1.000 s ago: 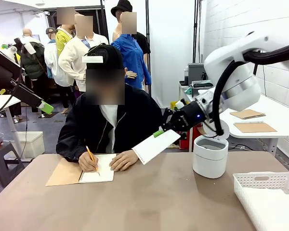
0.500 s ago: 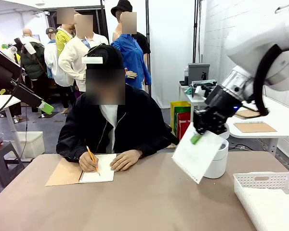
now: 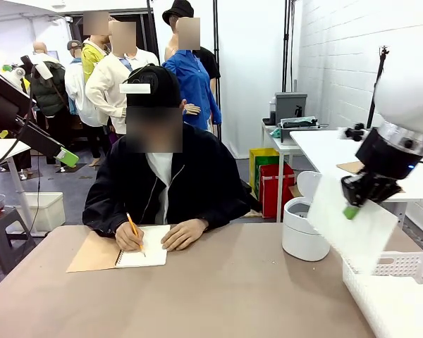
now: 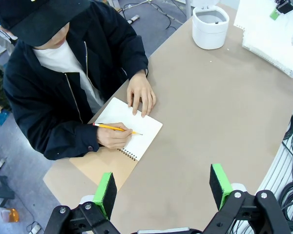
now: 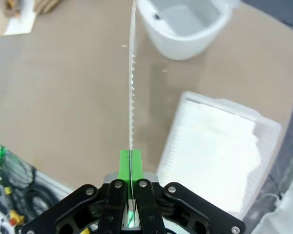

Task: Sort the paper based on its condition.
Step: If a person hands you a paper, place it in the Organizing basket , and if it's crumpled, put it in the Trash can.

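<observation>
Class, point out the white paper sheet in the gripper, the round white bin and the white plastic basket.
White paper sheet (image 3: 352, 243): front view, lower half.
Round white bin (image 3: 301, 243): front view, side wall.
White plastic basket (image 3: 416, 265): front view, perforated far wall.

Front view looks across the table (image 3: 197, 296) — wrist views look down on it

The right arm stands raised at the right side, wrist bent downward. The right gripper (image 3: 350, 210) points down, its green pads pinched flat on a sheet of paper (image 3: 345, 236). The left gripper (image 4: 161, 187) hovers high at the left, jaws wide apart and holding nothing.
</observation>
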Robot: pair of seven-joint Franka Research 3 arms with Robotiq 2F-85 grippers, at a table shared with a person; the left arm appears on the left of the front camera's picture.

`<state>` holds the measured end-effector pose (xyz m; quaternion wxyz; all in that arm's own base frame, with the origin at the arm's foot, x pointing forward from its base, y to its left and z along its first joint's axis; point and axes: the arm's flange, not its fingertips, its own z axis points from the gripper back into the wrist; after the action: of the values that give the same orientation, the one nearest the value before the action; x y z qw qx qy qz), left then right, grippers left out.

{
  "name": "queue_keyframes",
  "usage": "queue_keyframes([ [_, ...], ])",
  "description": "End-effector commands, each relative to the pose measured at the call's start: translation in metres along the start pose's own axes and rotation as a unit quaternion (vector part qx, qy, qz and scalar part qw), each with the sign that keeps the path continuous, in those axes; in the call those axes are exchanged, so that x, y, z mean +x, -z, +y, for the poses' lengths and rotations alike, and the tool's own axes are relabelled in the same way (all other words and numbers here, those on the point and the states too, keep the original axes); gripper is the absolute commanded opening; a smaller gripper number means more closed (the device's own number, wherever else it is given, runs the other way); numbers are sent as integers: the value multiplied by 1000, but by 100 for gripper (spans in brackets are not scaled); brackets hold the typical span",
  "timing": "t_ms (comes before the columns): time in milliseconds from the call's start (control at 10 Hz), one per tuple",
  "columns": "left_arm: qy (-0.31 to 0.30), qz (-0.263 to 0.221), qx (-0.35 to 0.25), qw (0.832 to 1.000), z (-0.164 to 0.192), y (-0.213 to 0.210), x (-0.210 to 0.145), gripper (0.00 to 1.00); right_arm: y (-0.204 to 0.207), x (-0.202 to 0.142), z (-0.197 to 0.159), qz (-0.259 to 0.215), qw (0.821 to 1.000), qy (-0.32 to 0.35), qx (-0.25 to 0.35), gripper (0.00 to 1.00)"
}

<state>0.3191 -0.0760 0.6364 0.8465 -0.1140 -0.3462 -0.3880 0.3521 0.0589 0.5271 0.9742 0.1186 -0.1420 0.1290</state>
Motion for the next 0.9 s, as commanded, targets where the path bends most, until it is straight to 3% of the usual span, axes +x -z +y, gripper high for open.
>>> queue_keyframes([
  [0,-5,1,-2,1000,-1,0,1,100,5,-14,-25,15,998,47,-46,0],
  [200,-5,1,-2,1000,-1,0,1,100,19,-25,-61,69,992,79,-71,0],
  [400,-5,1,-2,1000,-1,0,1,100,34,-40,-73,94,990,86,-63,0],
  [500,-5,1,-2,1000,-1,0,1,100,38,-43,-75,100,988,102,-54,0],
  [600,-5,1,-2,1000,-1,0,1,100,38,-40,-74,68,989,128,-25,0],
  [700,-5,1,-2,1000,-1,0,1,100,35,-42,-80,91,991,83,-59,0],
  [800,-5,1,-2,1000,-1,0,1,100,35,-42,-80,91,991,83,-59,0],
])
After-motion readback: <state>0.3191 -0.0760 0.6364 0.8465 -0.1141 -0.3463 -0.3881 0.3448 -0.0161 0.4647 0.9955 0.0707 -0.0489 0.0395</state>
